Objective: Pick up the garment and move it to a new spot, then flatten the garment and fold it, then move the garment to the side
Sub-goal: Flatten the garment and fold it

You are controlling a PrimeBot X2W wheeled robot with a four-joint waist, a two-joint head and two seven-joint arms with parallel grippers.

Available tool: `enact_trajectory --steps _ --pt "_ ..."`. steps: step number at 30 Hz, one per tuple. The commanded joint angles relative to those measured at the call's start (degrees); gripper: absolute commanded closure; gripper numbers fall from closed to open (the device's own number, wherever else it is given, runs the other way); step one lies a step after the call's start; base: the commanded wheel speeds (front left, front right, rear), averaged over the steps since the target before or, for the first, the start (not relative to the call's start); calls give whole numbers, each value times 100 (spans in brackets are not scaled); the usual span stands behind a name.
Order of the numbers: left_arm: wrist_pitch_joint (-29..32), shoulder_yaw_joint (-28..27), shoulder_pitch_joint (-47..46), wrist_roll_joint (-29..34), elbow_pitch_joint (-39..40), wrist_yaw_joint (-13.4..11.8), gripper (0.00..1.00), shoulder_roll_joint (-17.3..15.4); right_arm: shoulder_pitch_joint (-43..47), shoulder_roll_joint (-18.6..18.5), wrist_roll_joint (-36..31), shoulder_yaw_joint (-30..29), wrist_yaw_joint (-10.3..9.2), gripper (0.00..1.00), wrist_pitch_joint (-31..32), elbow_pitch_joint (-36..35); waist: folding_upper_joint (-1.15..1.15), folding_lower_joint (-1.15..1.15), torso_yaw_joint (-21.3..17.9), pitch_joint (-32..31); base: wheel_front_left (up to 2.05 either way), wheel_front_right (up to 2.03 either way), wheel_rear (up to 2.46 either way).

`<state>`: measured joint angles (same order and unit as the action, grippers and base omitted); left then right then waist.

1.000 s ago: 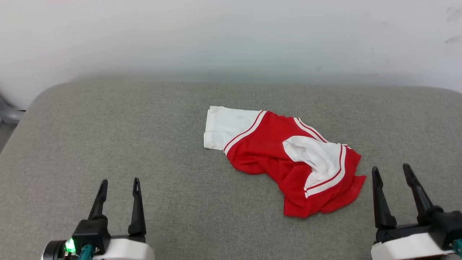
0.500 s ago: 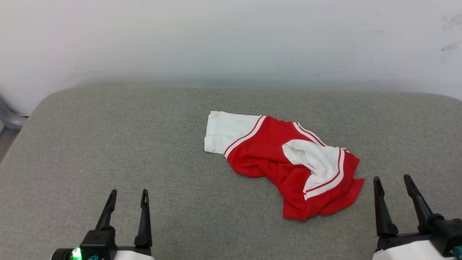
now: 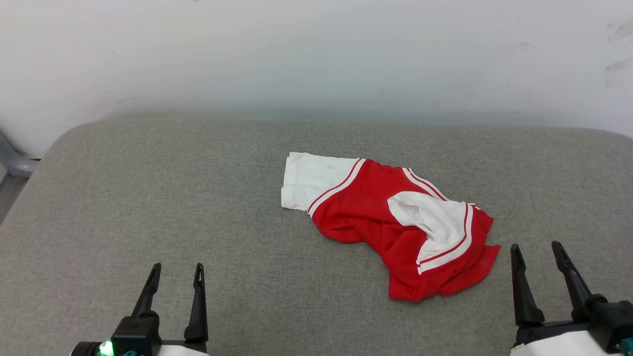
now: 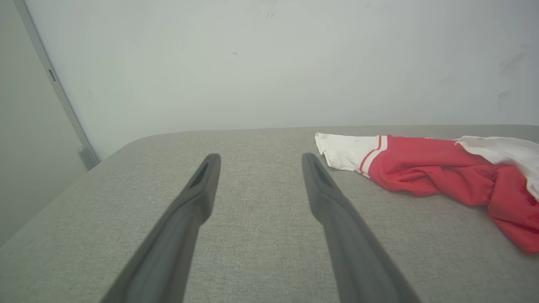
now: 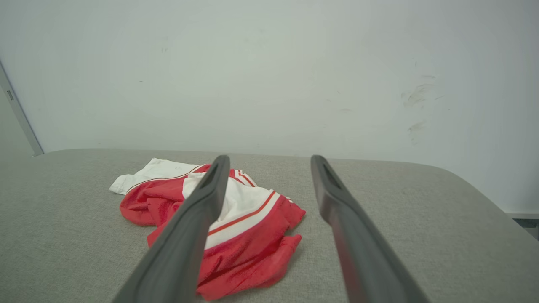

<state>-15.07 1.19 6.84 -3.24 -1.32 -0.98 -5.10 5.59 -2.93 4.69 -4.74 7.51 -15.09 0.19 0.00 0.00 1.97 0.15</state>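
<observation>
Left gripper [image 3: 178, 267] is released and empty, well apart from the garment [image 3: 361, 212], off its left near side. Right gripper [image 3: 535, 245], likewise released and empty, stands just beside the garment's right edge, not touching. Garment lies crumpled on a grey padded surface [image 3: 148, 188].

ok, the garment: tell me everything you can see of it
The garment is a bright red shirt of thin, soft-looking fabric with white short sleeves and red-and-white striped trim. It lies crumpled, not flattened, right of centre on the grey padded surface. One white sleeve lies flat at its far-left end; the other sleeve is bunched on top toward the right. It touches nothing but the surface: the left gripper and right gripper are open and clear of it, the right one nearer.
</observation>
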Motion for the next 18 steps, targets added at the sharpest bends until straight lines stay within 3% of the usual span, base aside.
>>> enact_trajectory --steps 1,18 --pt "-15 -23 47 39 -7 28 0 7 39 10 23 0 -4 0 -12 10 0 0 2 -1 0 0 0" --pt "-15 -106 -7 146 -146 130 0 103 -68 10 -36 -44 -4 0 -13 -53 0 0 30 -16 0 0 0"
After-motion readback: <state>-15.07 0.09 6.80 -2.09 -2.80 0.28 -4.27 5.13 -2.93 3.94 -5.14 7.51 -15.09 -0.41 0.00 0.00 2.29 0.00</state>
